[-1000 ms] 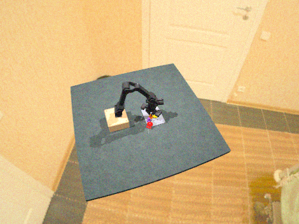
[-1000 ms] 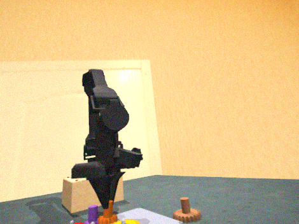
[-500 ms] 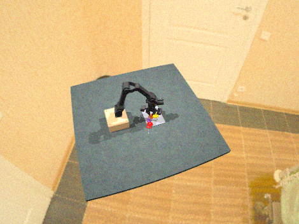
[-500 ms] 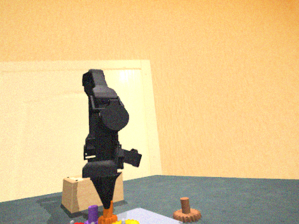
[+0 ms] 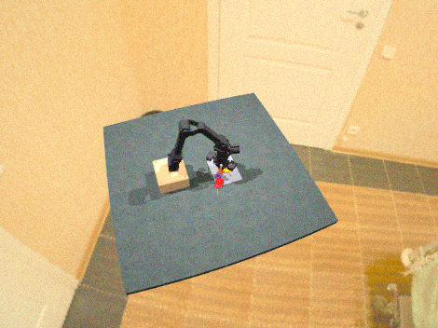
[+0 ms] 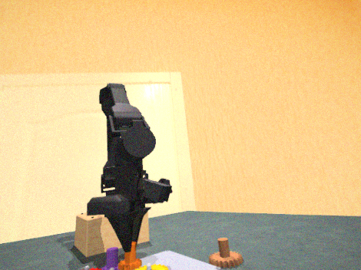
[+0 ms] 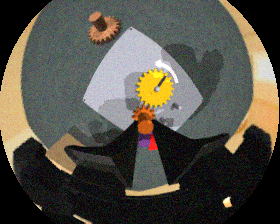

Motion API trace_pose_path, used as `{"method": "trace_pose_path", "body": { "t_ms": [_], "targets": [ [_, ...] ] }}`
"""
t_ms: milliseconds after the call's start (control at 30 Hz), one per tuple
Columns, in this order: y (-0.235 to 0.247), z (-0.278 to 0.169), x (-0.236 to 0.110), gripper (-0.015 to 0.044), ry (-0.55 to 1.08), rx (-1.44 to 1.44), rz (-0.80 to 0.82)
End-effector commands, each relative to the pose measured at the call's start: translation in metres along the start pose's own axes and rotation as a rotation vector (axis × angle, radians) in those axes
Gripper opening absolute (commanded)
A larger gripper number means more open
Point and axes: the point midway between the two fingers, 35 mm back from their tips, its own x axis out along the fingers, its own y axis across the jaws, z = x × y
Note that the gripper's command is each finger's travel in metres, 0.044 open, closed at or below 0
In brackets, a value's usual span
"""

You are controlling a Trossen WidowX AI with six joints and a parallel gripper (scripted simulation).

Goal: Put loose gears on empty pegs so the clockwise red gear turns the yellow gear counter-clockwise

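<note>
My gripper (image 6: 131, 250) (image 7: 144, 122) is shut on the upright handle of the orange gear (image 6: 130, 265) (image 7: 144, 115) (image 5: 221, 170). The orange gear is low over the grey board (image 5: 236, 179) (image 7: 106, 87), right beside the yellow gear (image 7: 149, 95) (image 5: 226, 170) (image 6: 158, 268); whether it sits fully flat cannot be told. The purple gear (image 6: 112, 257) (image 5: 217, 175) (image 7: 144, 142) stands close on the orange gear's other side. The red gear (image 5: 219, 183) is beyond the purple one, mostly hidden by my fingers in the wrist view.
A brown gear (image 6: 226, 259) (image 7: 106, 33) with an upright handle stands on the table off the board's corner. The wooden block (image 5: 173, 183) (image 6: 87, 235) under the arm's base stands beside the board. The white arrow (image 7: 168, 68) curves beside the yellow gear.
</note>
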Motion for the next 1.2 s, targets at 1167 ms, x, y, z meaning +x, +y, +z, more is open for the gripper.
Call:
{"method": "trace_pose_path", "body": {
  "t_ms": [1167],
  "targets": [
    [0.0008,-0.0011,0.0016,0.0,0.004,-0.267,0.0]
  ]
}}
